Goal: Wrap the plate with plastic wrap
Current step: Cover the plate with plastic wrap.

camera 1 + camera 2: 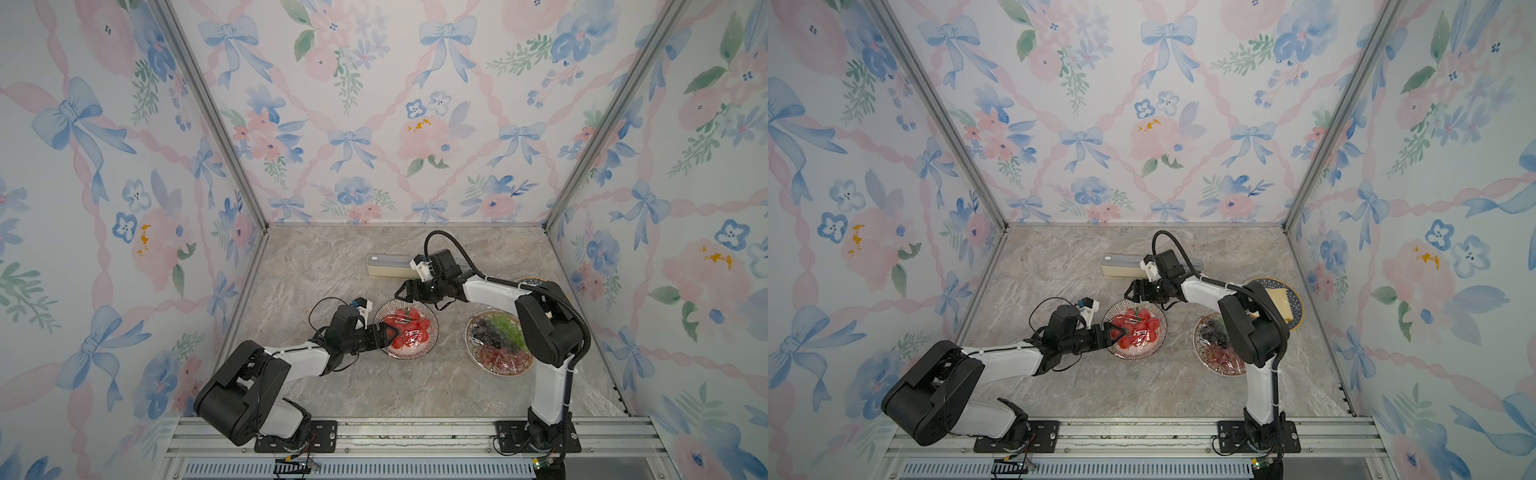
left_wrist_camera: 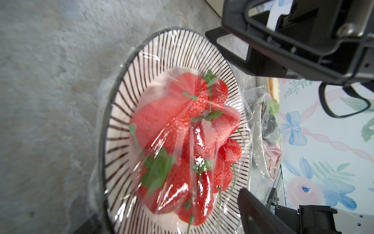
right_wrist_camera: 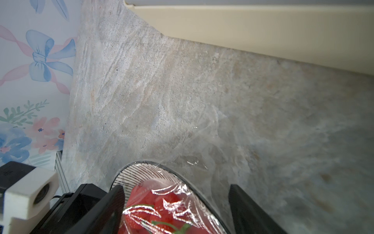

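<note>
The plate (image 1: 432,328) (image 1: 1160,332) is white with dark radial stripes and holds red strawberries. Clear plastic wrap (image 2: 182,131) (image 3: 174,204) lies crinkled over the fruit and hangs past the rim onto the table. My left gripper (image 1: 392,333) (image 1: 1119,332) (image 2: 168,210) stands open just above the wrapped strawberries, at the plate's left side. Over the plate's far rim (image 3: 141,164), my right gripper (image 1: 404,293) (image 1: 1131,293) (image 3: 176,194) is open with nothing between its fingers. The cream wrap box (image 1: 390,266) (image 1: 1125,266) (image 3: 263,30) lies behind, partly hidden by the right wrist.
To the right a wrapped fruit plate (image 1: 498,345) (image 1: 1219,349) sits partly under the right arm. Behind it is a dark-rimmed plate with a pale slice (image 1: 1281,305). Flowered walls enclose the marble table (image 1: 324,270) on three sides.
</note>
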